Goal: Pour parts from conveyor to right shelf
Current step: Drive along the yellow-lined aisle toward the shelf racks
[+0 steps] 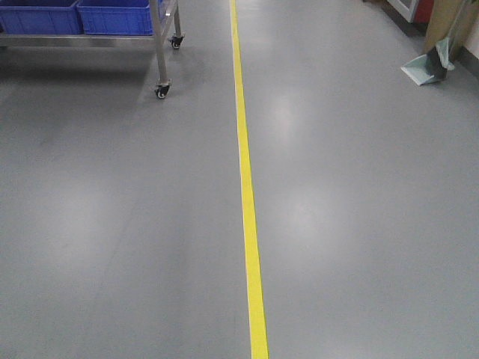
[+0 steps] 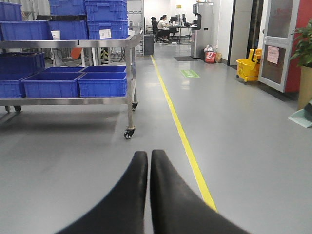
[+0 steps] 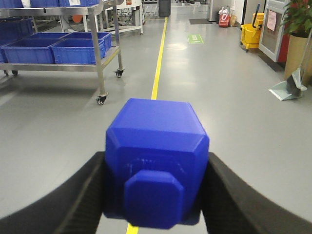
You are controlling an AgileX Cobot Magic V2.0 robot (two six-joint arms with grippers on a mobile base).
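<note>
The right claw (image 3: 156, 191) is clamped on the blue block (image 3: 157, 146), one finger pressed to each side and the round stud turned back toward the wrist camera. That side-on grip likely suits carrying, since the flat faces give the fingers something firm to squeeze and the block sits level and high over the floor (image 1: 359, 224). The left claw (image 2: 149, 156) has its two fingers together with nothing between them, pointed ahead and tucked in, probably to keep it out of the way while only one arm has a load. The conveyor is not in view, so the block appears to be on its way to a drop-off and the pouring is not yet done. A steel rack (image 2: 73, 44) on wheels stands ahead to the left, with blue bins (image 2: 102, 84) side by side on its lower level; whether this is the shelf the task means cannot be told. Its nearest wheel (image 1: 162, 91) marks the closest hard corner, well apart from both claws. A yellow line (image 1: 247, 202) runs straight down the aisle, and the floor either side of it is bare and wide. On the right edge lie a dustpan (image 1: 428, 69) and, farther off, a yellow mop bucket (image 2: 247, 69) by a door.
</note>
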